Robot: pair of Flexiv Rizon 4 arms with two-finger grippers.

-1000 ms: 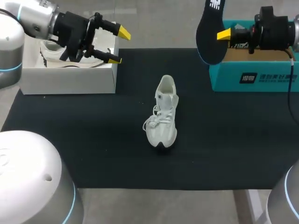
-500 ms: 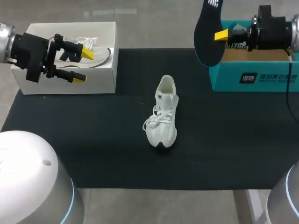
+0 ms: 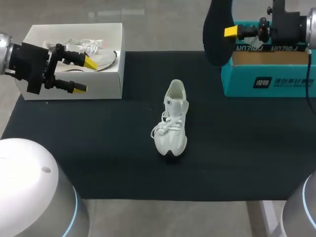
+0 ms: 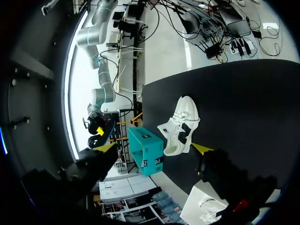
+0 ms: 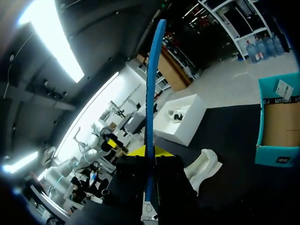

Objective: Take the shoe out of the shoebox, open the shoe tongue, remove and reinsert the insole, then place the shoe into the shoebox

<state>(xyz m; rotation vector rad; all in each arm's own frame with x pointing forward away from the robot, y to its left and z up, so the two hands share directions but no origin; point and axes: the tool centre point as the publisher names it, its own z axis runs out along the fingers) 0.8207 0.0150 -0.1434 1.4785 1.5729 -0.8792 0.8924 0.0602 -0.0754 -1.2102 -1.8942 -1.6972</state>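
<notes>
Right gripper (image 3: pixel 225 32) pinches insole (image 3: pixel 215 47) far right; left gripper (image 3: pixel 85 75) spread, empty, far left; best steady shoe (image 3: pixel 173 123), feed insole toe-first inside.

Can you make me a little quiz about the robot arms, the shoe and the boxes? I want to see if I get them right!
1. True or false: the left gripper is holding the white shoe.
2. What is the right gripper pinching? A) a sock B) the dark insole C) a bottle
3. Fill in: on the black mat, the shoe stands alone between the white box and the ___ box.

Key: 1 false, it is open and empty. 2 B. 3 teal; that is the teal box.
</notes>
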